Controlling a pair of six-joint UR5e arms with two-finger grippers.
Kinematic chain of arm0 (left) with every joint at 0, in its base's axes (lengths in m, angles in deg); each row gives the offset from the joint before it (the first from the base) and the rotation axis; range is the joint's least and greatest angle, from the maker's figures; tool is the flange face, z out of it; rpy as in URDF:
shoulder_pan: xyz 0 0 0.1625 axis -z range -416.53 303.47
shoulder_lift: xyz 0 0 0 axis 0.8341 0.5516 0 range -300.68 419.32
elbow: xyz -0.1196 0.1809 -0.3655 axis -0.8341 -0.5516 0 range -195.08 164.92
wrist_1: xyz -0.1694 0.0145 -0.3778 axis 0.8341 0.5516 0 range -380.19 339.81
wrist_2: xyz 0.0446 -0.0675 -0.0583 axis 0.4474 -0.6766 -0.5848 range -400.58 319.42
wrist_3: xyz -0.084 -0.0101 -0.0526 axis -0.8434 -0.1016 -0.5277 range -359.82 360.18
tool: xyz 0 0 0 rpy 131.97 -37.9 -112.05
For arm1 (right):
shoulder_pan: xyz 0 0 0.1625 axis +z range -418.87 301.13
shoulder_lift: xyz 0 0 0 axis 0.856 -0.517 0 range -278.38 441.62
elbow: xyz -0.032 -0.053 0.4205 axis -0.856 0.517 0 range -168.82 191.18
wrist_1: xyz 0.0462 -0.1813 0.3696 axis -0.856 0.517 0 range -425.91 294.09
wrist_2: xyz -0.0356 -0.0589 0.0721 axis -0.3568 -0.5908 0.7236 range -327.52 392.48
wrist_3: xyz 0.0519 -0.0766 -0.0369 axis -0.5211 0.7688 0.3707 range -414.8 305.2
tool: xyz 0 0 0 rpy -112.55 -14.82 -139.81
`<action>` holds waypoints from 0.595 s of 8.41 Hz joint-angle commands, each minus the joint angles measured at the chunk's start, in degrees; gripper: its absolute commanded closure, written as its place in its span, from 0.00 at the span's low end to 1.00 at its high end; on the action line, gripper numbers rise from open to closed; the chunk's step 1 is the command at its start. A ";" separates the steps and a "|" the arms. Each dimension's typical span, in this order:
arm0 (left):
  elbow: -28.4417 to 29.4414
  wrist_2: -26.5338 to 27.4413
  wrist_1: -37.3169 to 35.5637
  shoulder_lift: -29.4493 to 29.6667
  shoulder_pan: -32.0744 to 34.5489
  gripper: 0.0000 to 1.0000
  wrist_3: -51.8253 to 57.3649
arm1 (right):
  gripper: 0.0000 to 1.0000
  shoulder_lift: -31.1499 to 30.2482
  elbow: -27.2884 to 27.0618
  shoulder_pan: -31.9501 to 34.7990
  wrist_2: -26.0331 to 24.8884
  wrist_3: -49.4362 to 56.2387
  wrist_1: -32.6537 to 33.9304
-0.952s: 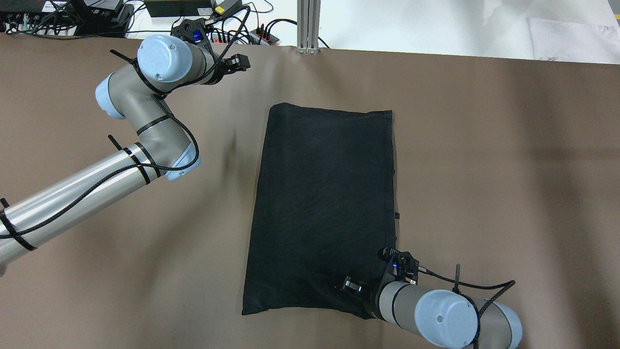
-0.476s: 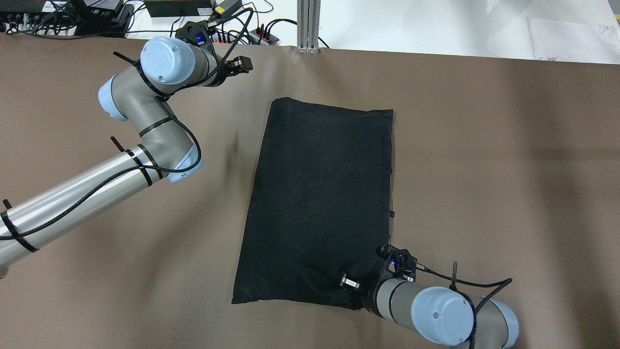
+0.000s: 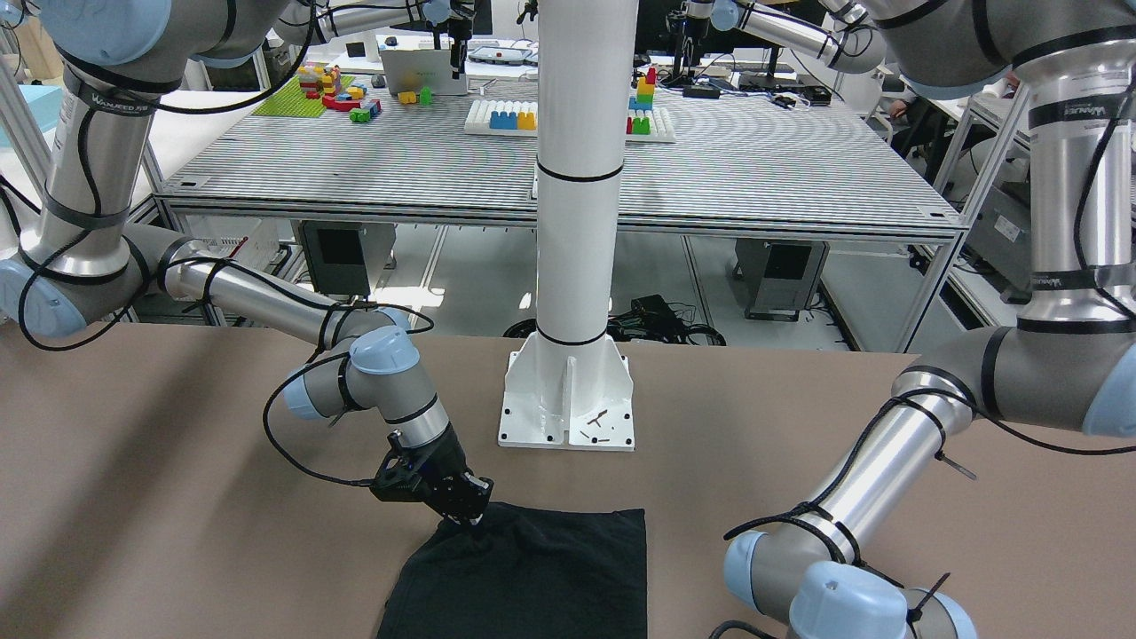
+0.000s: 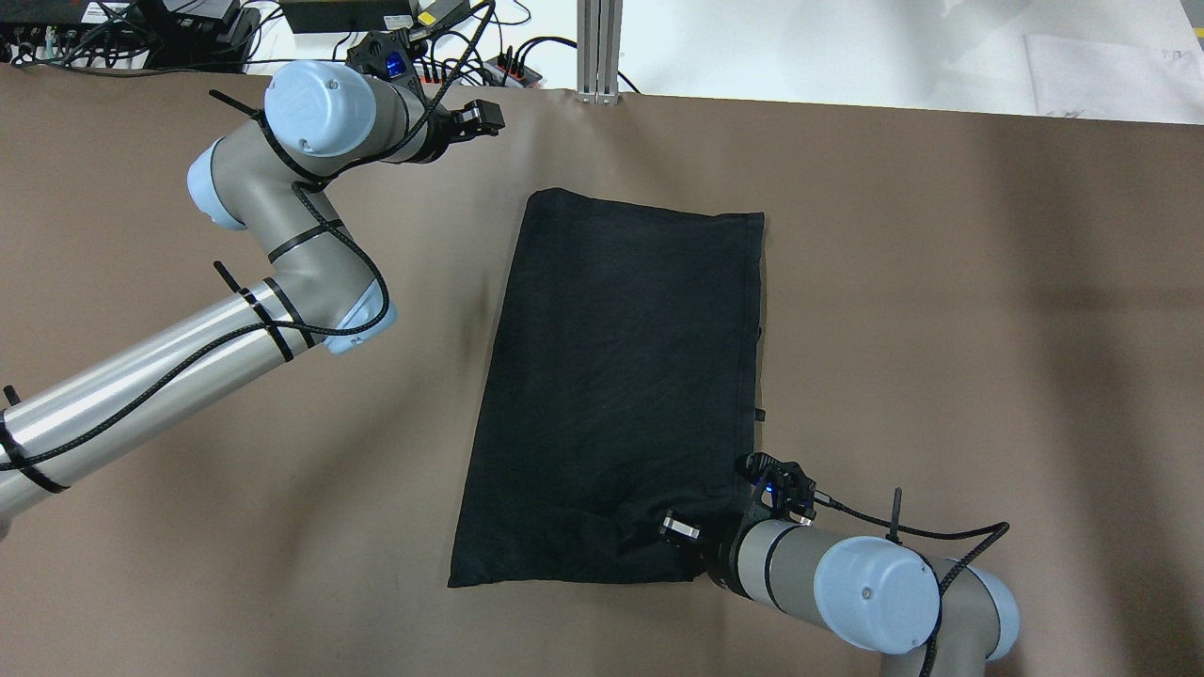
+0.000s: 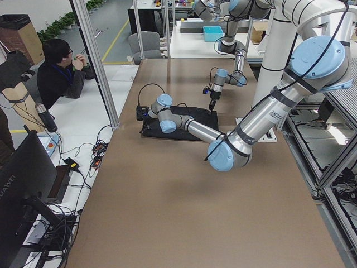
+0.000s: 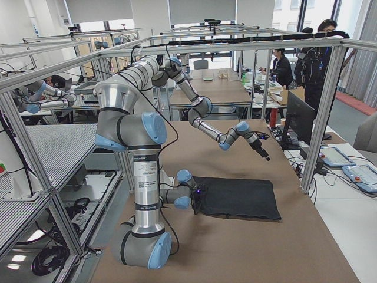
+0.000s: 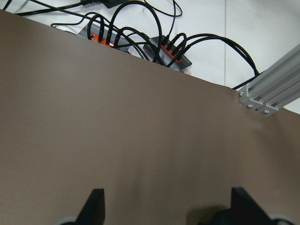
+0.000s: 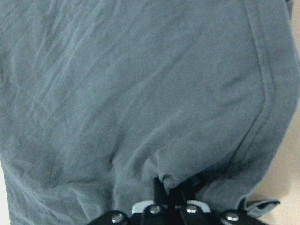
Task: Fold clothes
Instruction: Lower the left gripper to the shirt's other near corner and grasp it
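Note:
The clothes (image 4: 621,376) are one plain black garment lying flat on the brown table (image 4: 941,329), also seen in the front view (image 3: 532,577) and the right wrist view (image 8: 140,93). My right gripper (image 4: 672,530) is at the garment's near right corner, shut on a pinched ridge of fabric (image 8: 168,180); the front view shows it (image 3: 470,522) tilted down onto the cloth's edge. My left gripper (image 4: 484,115) hovers near the table's far edge, off the garment's far left corner. Its fingers (image 7: 93,206) stand wide apart over bare table, holding nothing.
Power strips with cables (image 7: 140,44) and an aluminium post (image 4: 599,52) sit just beyond the far edge. The white pillar base (image 3: 568,390) stands at the robot side. A person (image 5: 58,72) sits off the table's far side.
My right gripper has pulled the pinched corner forward and slightly left, so the garment's near edge shifted left and bunched up. The left gripper has drifted a little right along the far edge.

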 commanded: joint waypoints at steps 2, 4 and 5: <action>-23.72 -11.09 1.58 -13.82 -3.78 0.05 -15.96 | 1.00 0.00 -2.61 0.14 0.25 0.53 -0.25; -37.63 -4.78 -1.74 -24.82 -10.81 0.05 -20.61 | 1.00 -0.09 -2.96 0.14 0.77 0.53 -0.16; -42.23 -2.32 -4.46 -27.91 -13.72 0.05 -22.56 | 1.00 -0.09 -2.97 0.14 0.95 0.62 -0.16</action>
